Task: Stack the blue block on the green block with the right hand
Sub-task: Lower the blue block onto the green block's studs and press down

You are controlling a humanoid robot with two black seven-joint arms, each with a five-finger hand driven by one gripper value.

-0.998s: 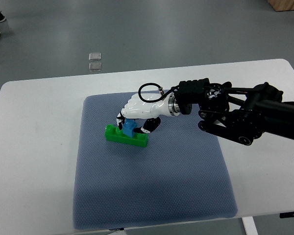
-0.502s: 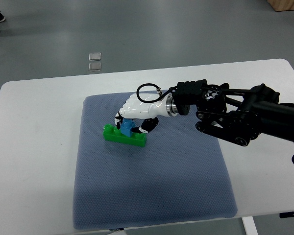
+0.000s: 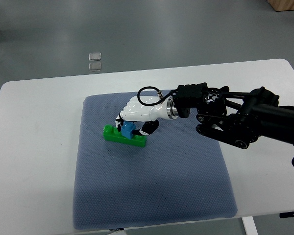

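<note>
Top view: right hand (image 3: 138, 111) fingers grasping small blue block (image 3: 127, 129) sitting atop long green block (image 3: 124, 136).

The right arm (image 3: 245, 122) is built of matte black links with round joint housings and pale screw heads along its lower edge. A silver metal ring joins it to the glossy white robot hand (image 3: 137, 115), whose fingers carry black segments. A thin black cable (image 3: 148, 93) loops above the wrist.
</note>
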